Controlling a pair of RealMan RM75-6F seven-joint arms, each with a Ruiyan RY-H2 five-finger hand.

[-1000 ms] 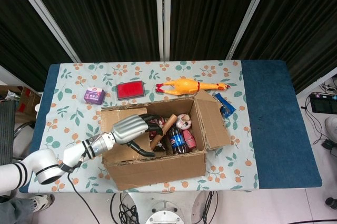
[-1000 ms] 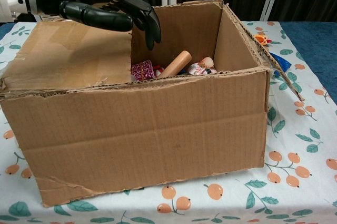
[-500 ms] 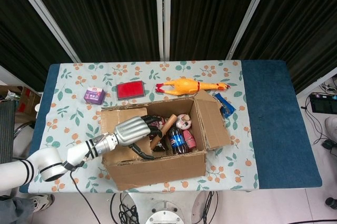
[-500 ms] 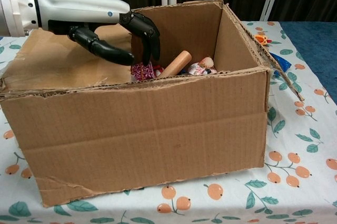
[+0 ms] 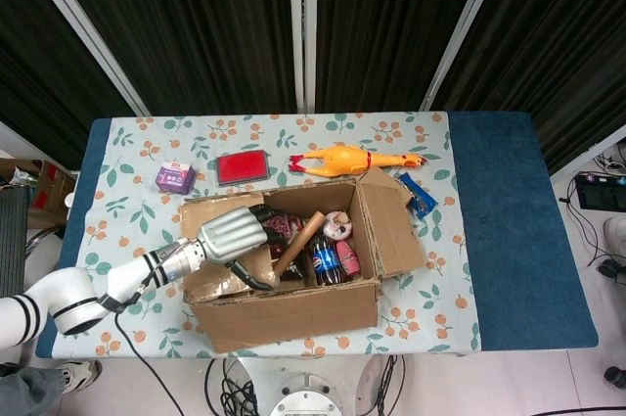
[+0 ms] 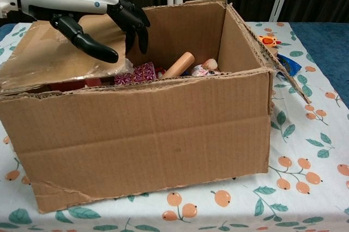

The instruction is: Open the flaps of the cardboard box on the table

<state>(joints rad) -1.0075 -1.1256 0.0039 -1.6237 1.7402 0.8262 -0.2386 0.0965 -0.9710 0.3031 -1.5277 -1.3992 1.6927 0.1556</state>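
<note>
Fingers (image 6: 128, 22) of the left hand (image 5: 233, 233) curl over the left flap (image 6: 57, 54) of the cardboard box (image 6: 163, 134) mid-table, apparently hooking its edge; a slip would likely drop the creased flap back inside

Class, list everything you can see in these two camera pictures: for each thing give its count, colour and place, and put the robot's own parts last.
Table: one, blue top, under everything.
Tablecloth: one, white with orange fruit and green leaves, over most of the table.
Cardboard box: one, brown, near edge of the cloth, right flap folded out.
Left flap: one, brown, partly raised over the box.
Box contents: several, mixed colours, including a dark bottle and a wooden stick.
Rubber chicken: one, yellow, behind the box.
Flat red case: one, left of the chicken.
Small box: one, purple, far left.
Blue packet: one, right of the box.
Left hand: one, silver and black, fingers at the left flap's edge.
Right hand: not in view.
</note>
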